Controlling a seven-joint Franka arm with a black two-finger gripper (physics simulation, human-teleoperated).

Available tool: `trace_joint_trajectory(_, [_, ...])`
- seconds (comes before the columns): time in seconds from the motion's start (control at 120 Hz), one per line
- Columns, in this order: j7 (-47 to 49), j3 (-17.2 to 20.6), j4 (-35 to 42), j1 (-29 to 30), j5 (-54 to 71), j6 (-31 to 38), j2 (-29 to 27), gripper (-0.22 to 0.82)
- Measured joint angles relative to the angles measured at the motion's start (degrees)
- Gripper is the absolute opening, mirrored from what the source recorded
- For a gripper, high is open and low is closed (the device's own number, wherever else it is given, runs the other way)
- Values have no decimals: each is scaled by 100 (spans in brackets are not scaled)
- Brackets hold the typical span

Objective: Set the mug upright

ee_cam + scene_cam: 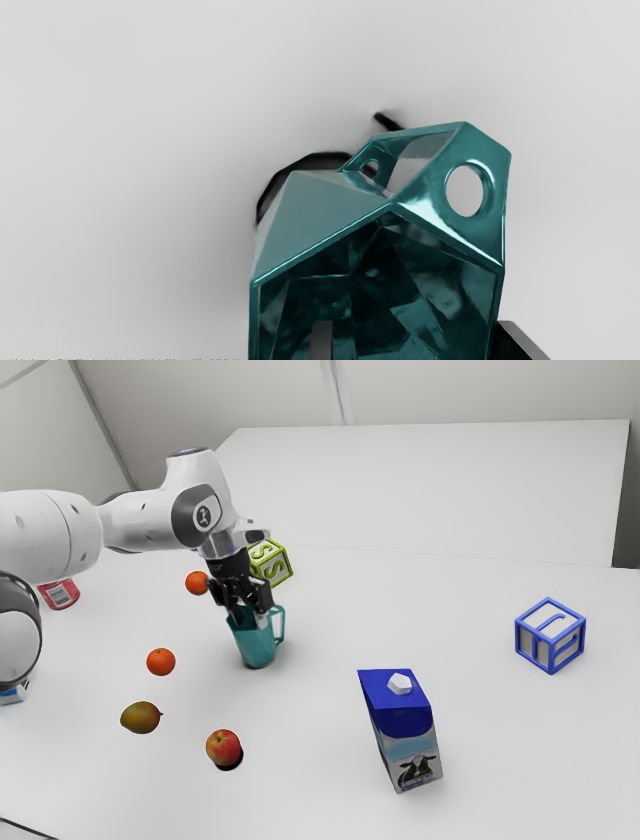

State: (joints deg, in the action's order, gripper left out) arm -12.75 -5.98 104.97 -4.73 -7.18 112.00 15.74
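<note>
The teal mug (257,648) stands nearly upright on the worktop (320,630), its long axis leaning slightly toward the exterior view's left at the top, mouth up, handle toward the exterior view's right. The tool (250,616) is open at its mouth, one finger inside, the other beside the outer wall.

mug (480,147): glossy, faceted, metallic-looking; tabletop (520,760): smooth, matt; arm casing (150,525): smooth, plastic-looking
</note>
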Motion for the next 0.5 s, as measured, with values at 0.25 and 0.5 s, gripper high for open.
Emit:
trace_joint_trajectory(0.25, [109,0,-92,16,3,-29,-92,50])
trace_joint_trajectory(0.5, [267,-3,-1997,-65,238,-1093,-640,56])
